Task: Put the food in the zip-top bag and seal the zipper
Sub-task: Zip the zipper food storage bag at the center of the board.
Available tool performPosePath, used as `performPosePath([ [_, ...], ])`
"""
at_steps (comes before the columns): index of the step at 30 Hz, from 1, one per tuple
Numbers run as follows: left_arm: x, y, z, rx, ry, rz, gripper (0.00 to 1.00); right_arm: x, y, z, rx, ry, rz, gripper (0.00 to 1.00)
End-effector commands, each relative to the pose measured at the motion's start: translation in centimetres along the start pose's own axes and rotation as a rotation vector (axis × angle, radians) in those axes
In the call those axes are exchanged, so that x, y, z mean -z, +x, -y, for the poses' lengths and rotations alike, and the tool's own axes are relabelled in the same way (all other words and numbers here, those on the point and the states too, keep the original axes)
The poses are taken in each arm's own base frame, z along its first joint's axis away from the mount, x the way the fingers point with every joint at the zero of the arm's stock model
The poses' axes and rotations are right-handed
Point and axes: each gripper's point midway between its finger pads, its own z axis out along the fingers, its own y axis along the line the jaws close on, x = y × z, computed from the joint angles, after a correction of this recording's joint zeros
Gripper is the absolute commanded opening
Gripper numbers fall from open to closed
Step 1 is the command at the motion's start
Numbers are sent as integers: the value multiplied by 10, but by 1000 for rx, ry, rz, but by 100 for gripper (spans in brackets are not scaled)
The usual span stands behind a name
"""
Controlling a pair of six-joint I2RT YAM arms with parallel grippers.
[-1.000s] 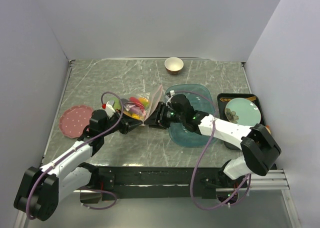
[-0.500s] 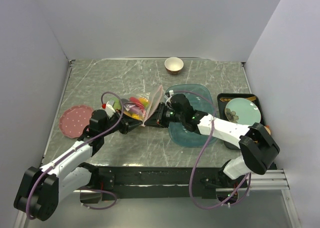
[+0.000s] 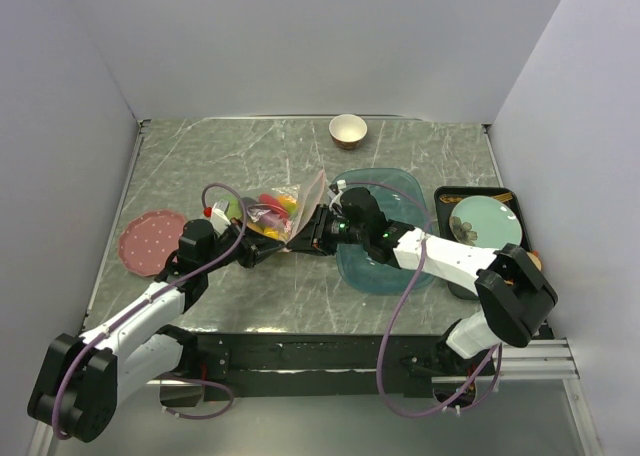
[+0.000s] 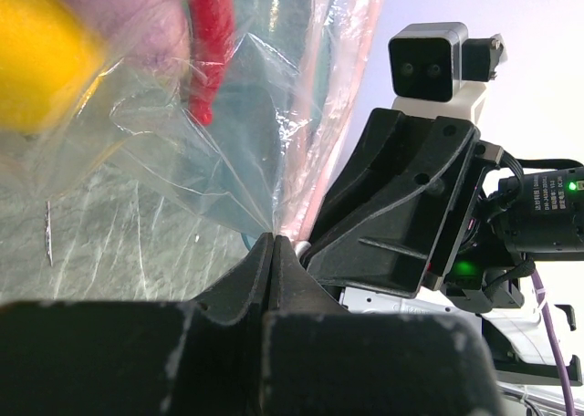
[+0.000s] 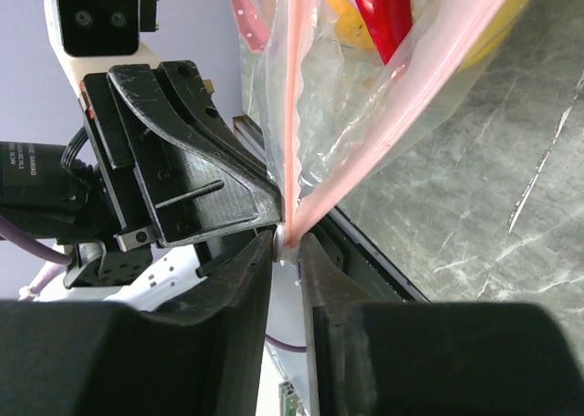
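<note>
The zip-top bag (image 3: 272, 216) stands on the table's middle, with the food (image 3: 275, 208) inside: a red chili (image 4: 212, 42), a yellow lemon (image 4: 36, 60) and other pieces. Its pink zipper (image 3: 314, 198) runs up the right edge. My left gripper (image 3: 262, 253) is shut on the bag's lower corner (image 4: 274, 224), with the jaws pressed together. My right gripper (image 3: 299, 241) faces it closely. In the right wrist view its fingers (image 5: 287, 247) are shut on the small white slider at the lower end of the zipper (image 5: 290, 115), where the two pink strips meet.
A teal oval tray (image 3: 385, 266) lies under my right arm. A cream-and-brown bowl (image 3: 348, 129) stands at the back. A pink dotted plate (image 3: 150, 241) lies at the left. At the right, a black tray (image 3: 446, 192) holds a pale green plate (image 3: 487, 221).
My right gripper has shifted a little left toward the left gripper and its jaws have narrowed onto the zipper's lower end. The left gripper and bag have stayed put.
</note>
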Motion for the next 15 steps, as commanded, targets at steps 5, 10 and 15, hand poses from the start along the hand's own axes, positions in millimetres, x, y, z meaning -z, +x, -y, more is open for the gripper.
performPosePath([
  [5, 3, -1, 13, -46, 49, 8, 1, -1, -6, -24, 42, -68, 11, 14],
  [10, 2, -1, 14, -35, 54, -1, 5, -1, -8, -25, 37, -73, 20, 10],
  [15, 4, 1, 14, -22, 70, -2, 9, -3, -9, -25, 32, -77, 24, 10],
])
